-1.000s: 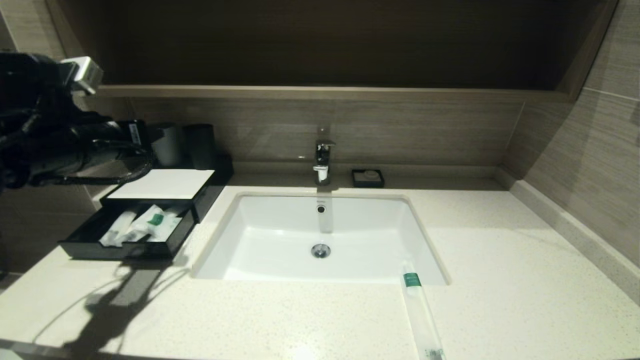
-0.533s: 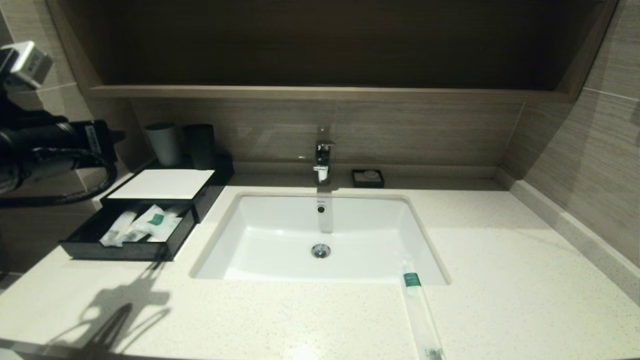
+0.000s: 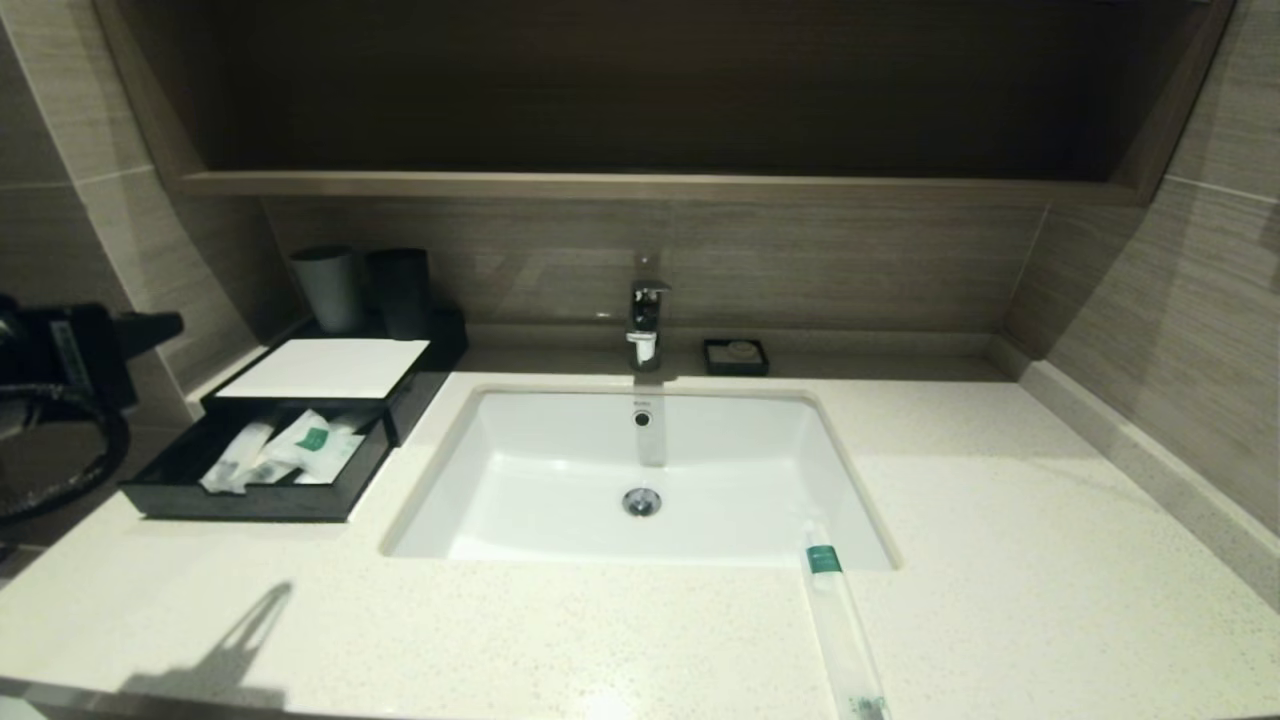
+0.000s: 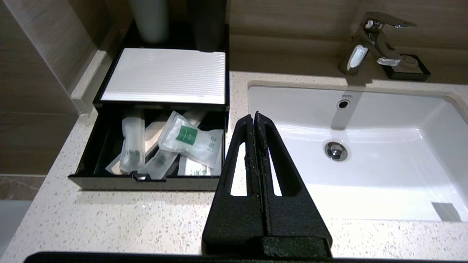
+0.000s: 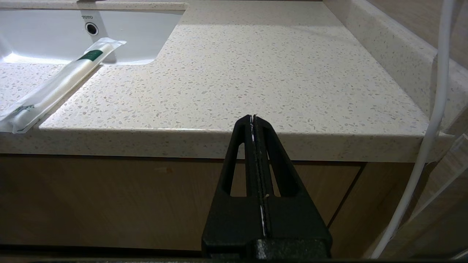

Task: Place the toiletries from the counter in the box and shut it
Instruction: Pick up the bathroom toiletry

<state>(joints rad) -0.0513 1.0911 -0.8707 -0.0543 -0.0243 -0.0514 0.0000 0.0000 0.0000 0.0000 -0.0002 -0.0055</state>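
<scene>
Hotel-style bathroom vanity, speckled stone counter (image 3: 1000, 520) with a white sink (image 3: 640, 480) set in it, chrome tap (image 3: 645, 320) at its back edge, soap dish (image 3: 735, 356), wrapped toiletries (image 4: 190, 140), tiled walls

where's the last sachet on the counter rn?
The long sachet lies on the counter, right of centre in the head view, its green-label end over the sink's front right corner.
</scene>
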